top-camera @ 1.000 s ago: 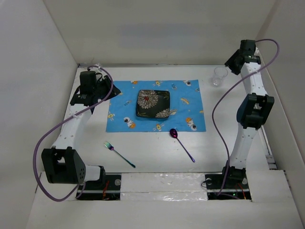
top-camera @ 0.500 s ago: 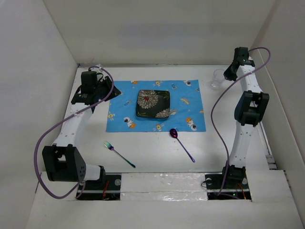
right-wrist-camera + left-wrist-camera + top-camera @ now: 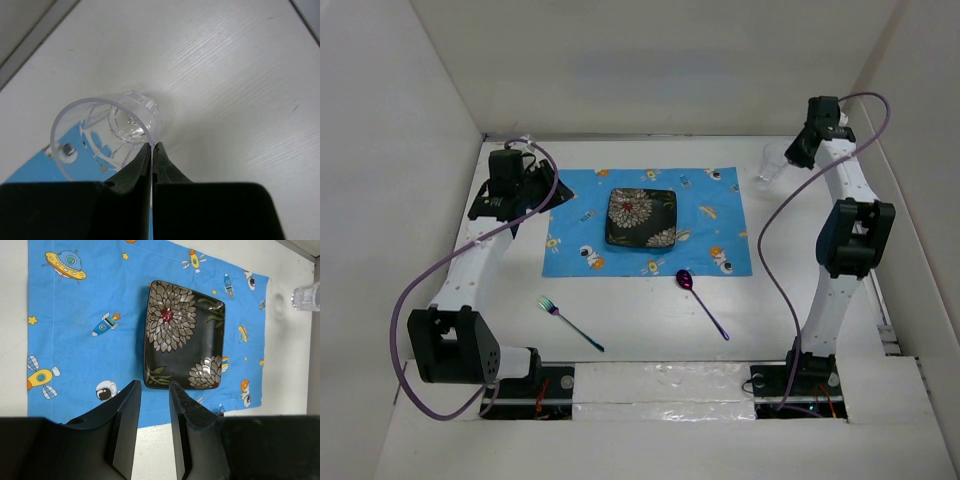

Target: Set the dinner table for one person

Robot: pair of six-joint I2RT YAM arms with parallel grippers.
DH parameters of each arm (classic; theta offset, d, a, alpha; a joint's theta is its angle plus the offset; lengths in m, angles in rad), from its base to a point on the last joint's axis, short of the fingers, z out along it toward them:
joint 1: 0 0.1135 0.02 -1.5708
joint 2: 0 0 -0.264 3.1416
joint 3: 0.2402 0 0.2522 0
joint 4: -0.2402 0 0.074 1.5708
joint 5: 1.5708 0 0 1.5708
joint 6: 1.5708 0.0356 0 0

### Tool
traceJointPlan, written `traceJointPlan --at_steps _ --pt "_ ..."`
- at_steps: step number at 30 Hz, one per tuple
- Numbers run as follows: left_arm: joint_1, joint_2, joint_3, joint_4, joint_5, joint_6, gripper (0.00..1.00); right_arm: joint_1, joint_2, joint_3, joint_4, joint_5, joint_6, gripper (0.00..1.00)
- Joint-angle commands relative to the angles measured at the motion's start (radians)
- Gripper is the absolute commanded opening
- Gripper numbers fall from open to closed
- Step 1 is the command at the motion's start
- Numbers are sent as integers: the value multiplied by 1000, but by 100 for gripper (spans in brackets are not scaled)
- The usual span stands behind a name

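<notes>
A clear glass [image 3: 771,164] is at the far right of the white dinner table [image 3: 640,315], just off the blue placemat [image 3: 570,232]. My right gripper [image 3: 796,153] is shut on its rim; in the right wrist view the jaws [image 3: 151,145] pinch the near wall of the glass [image 3: 107,131], which looks tilted. A dark flowered square plate [image 3: 641,217] lies on the placemat. My left gripper [image 3: 155,386] hovers over the placemat's [image 3: 75,315] left part, open and empty, with the plate [image 3: 184,335] ahead of it.
A fork [image 3: 570,323] lies near the front left and a purple spoon [image 3: 703,303] near the front centre, both on bare table. White walls close in the back and both sides. The glass [image 3: 307,296] also shows at the far right of the left wrist view.
My right gripper moved left and down to the glass and shut on its rim; the glass shifted slightly left. The left arm has stayed put.
</notes>
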Motion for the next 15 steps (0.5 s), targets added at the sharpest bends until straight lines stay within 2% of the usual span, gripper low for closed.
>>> traceJointPlan --at_steps 1,8,12,15 --pt "3 -41 51 16 26 16 27 95 -158 -18 117 -44 -33 0" --pt "3 -45 24 36 52 6 27 259 -174 -66 95 -90 -53 0" --pt "3 -59 5 44 50 4 28 296 -111 -15 80 -70 -53 0" --pt "3 -68 -1 45 52 3 29 305 -33 91 34 -30 -53 0"
